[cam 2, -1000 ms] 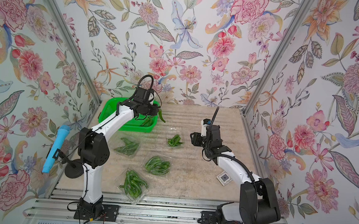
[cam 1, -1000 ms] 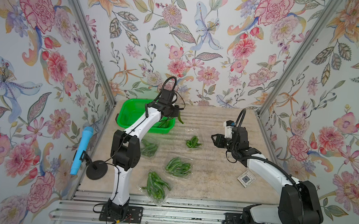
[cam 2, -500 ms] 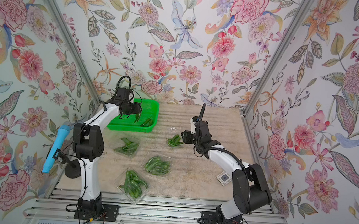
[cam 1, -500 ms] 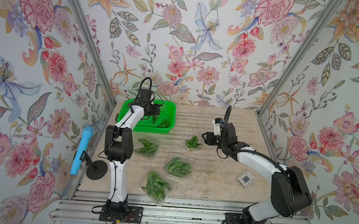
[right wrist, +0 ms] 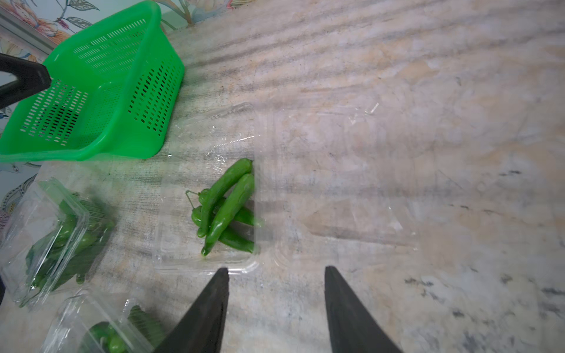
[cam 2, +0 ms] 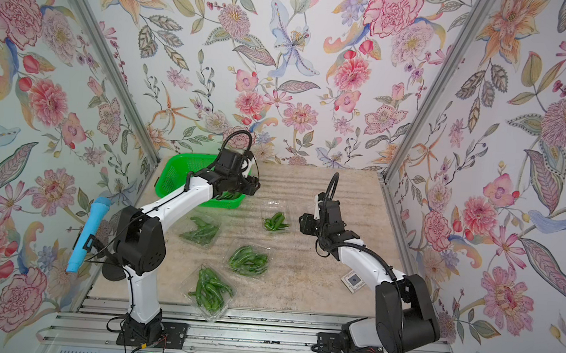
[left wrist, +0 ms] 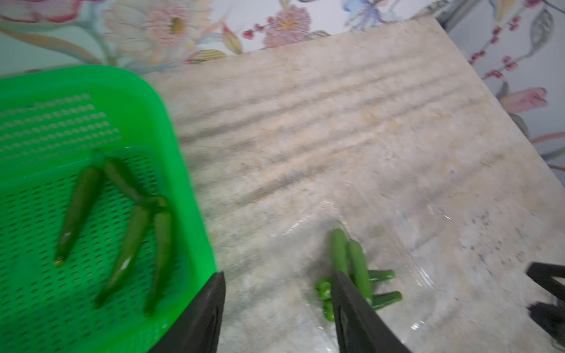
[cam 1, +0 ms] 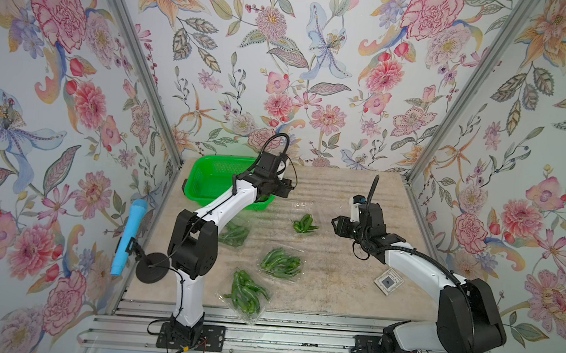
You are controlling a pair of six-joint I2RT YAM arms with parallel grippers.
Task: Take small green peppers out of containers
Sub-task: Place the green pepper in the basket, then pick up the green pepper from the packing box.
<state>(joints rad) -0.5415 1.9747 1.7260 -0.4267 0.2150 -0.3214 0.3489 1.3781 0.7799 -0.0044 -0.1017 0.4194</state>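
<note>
Both pincers stand half-open and empty: left pincer (left wrist: 276,275) hangs by the basket's (cam 1: 206,178) right rim, centre in both top views; right pincer (right wrist: 276,269) hovers just beside an open container (right wrist: 180,241) of peppers (right wrist: 227,204). Four more lie in the basket.

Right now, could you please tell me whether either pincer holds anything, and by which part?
Nothing is held: the left pincer and the right pincer both stand open.
</note>
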